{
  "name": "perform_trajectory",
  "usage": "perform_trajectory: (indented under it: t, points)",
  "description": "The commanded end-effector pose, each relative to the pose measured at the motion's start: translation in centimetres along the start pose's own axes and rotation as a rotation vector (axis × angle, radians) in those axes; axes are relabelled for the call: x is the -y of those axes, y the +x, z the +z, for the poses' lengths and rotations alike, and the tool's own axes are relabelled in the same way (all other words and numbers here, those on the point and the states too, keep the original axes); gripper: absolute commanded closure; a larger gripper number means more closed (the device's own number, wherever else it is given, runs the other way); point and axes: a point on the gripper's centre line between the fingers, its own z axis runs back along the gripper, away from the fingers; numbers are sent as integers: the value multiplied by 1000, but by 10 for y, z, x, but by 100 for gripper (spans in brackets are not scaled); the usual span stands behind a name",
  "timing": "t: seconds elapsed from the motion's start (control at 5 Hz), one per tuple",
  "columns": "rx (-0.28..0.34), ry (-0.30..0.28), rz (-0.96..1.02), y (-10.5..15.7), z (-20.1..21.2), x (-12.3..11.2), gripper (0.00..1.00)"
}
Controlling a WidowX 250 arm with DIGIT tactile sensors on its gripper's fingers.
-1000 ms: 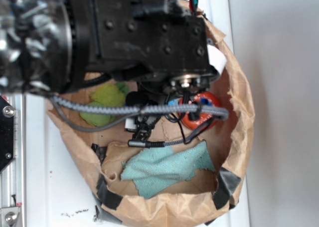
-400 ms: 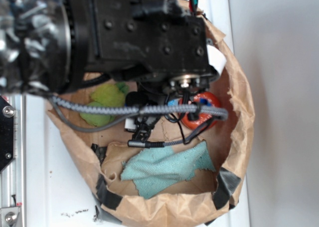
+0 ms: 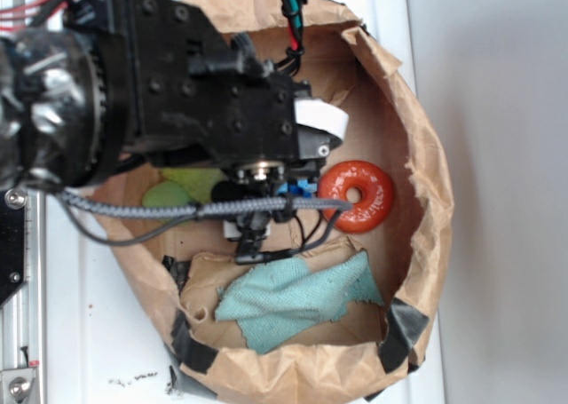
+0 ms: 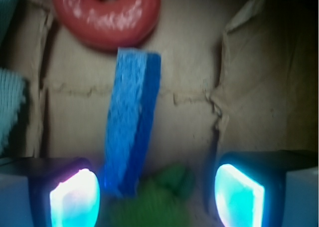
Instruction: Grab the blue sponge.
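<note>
The blue sponge lies on the brown paper floor, a light-blue block with a darker blue layer on its right side. Its near end sits between my fingers, close to the left fingertip. My gripper is open and holds nothing. In the exterior view only a small blue patch of the sponge shows under the arm, and the gripper is mostly hidden by the wrist and cables.
A red ring lies just beyond the sponge and also shows in the wrist view. A yellow-green plush lump sits under the arm and between my fingers. A teal cloth lies nearer. Crumpled paper bag walls surround everything.
The arm has moved left and slightly toward the cloth. The red ring is now mostly uncovered. The sponge, cloth and ring have not moved.
</note>
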Motion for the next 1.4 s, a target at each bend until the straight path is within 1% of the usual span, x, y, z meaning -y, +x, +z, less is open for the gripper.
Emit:
perform_trajectory:
  t: [0.0, 0.4, 0.6, 1.0, 1.2]
  points:
    - [64, 13, 28, 17, -1, 5, 0]
    - [33, -6, 55, 24, 4, 4, 0]
    - [13, 15, 66, 26, -4, 12, 0]
    - [-18, 88, 51, 25, -24, 32, 0]
    - [-6, 88, 61, 23, -29, 38, 0]
